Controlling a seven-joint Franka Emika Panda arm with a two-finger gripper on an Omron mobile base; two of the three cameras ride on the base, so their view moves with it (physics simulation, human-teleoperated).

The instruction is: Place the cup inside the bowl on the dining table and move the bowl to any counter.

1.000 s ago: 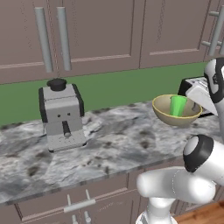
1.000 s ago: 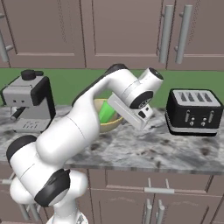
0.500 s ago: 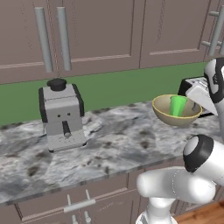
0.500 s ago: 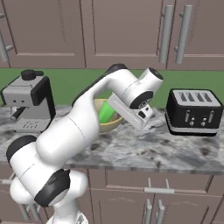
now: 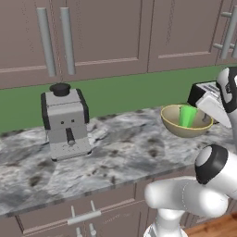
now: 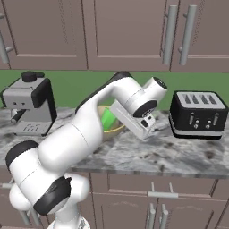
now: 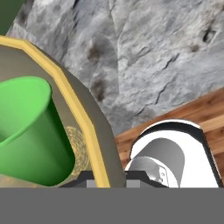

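Observation:
The tan-yellow bowl (image 5: pixel 184 130) hangs over the grey marble counter (image 5: pixel 120 152), near its front edge, with the green cup (image 5: pixel 187 115) standing inside it. My gripper (image 5: pixel 207 110) is shut on the bowl's right rim. In the hand view the yellow rim of the bowl (image 7: pixel 83 122) runs down between my fingertips (image 7: pixel 140 176), with my gripper (image 7: pixel 107 177) clamped across it and the cup (image 7: pixel 30 127) to the left. From the right base view my arm hides most of the bowl (image 6: pixel 115 130) and the cup (image 6: pixel 107 120). Whether the bowl touches the counter I cannot tell.
A silver and black coffee machine (image 5: pixel 65 121) stands at the counter's left. A black toaster (image 6: pixel 199 114) stands to the right of the bowl. Brown wall cabinets (image 5: pixel 106 32) hang above a green backsplash. Wooden floor (image 7: pixel 175 109) lies beyond the counter's front edge.

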